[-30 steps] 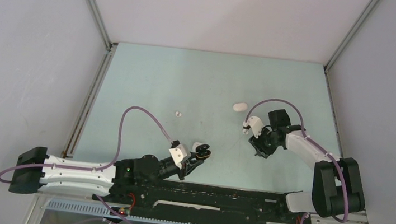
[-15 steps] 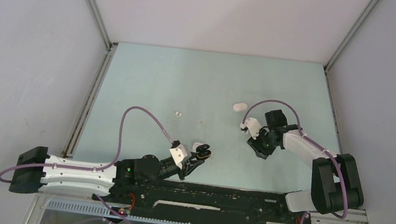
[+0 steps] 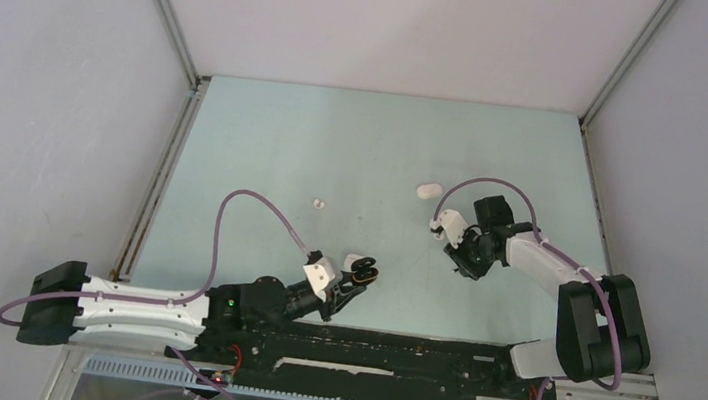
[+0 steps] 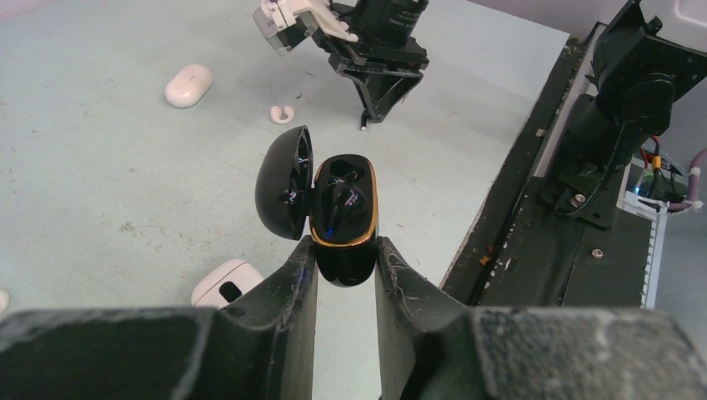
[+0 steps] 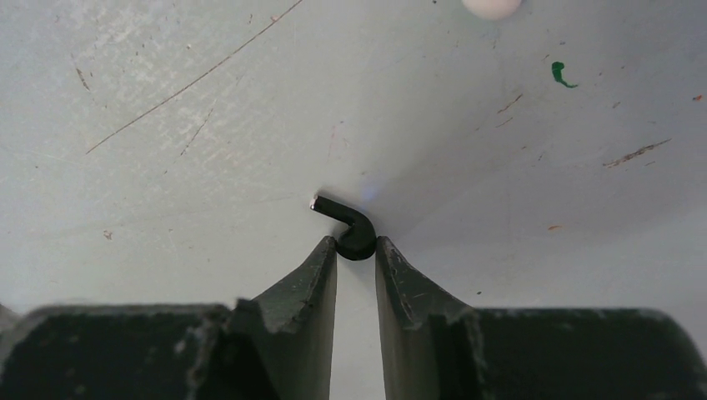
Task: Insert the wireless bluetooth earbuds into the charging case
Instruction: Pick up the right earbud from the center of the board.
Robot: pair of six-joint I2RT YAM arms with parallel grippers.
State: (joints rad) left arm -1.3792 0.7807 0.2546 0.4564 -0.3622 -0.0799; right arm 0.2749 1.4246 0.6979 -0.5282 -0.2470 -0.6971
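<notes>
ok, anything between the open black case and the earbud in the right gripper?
No. Left wrist view shows only bare table between the black charging case and the black earbud pinched in the right gripper.

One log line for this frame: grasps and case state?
left gripper: shut on black charging case, lid open | right gripper: shut on black earbud | insertion: not yet done

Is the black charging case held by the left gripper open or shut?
Open. The case has its lid swung back from the gold-rimmed body, and inner wells show.
</notes>
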